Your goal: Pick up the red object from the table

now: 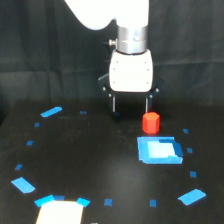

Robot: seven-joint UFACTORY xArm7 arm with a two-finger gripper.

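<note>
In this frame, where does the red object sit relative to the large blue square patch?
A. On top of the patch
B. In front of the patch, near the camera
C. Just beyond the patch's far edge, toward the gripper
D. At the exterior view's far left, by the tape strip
C: the red object stands on the table just past the far edge of the blue square patch, below one finger of the open gripper.

The block stands on the table; behind the square patch; beneath the gripper.
</note>
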